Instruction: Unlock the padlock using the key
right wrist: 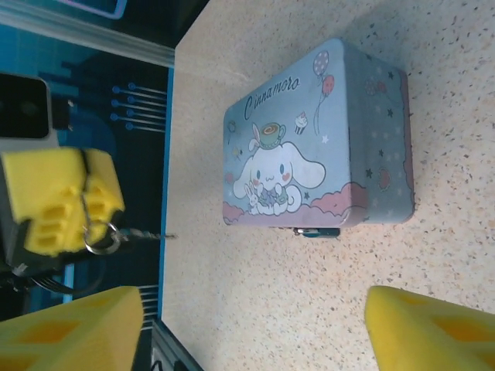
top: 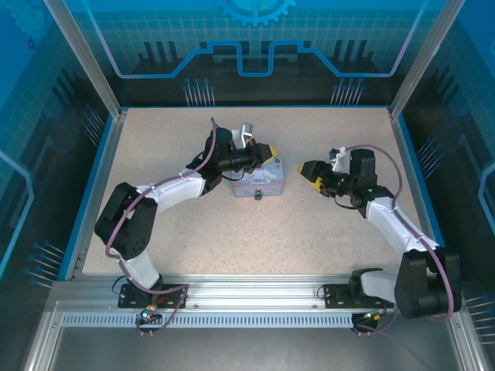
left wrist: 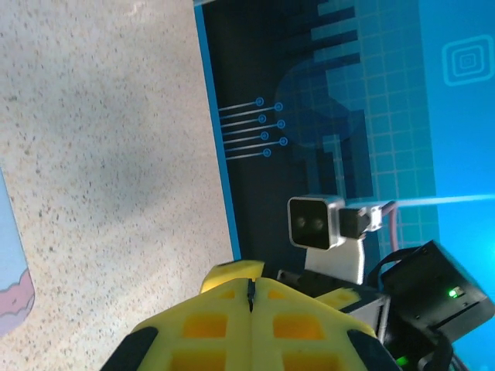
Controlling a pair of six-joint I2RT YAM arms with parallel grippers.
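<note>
Blue tin point(right wrist: 309, 139) bears padlock point(right wrist: 315, 231); left hand point(right wrist: 82, 202) pinches key point(right wrist: 145, 233).

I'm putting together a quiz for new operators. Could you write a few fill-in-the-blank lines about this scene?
1. The left claw is shut on the ___.
2. The right claw has its jaws ___ and holds nothing.
3. The padlock sits at the edge of the pale blue cartoon-printed ___.

Missing words: key; open; tin.
</note>
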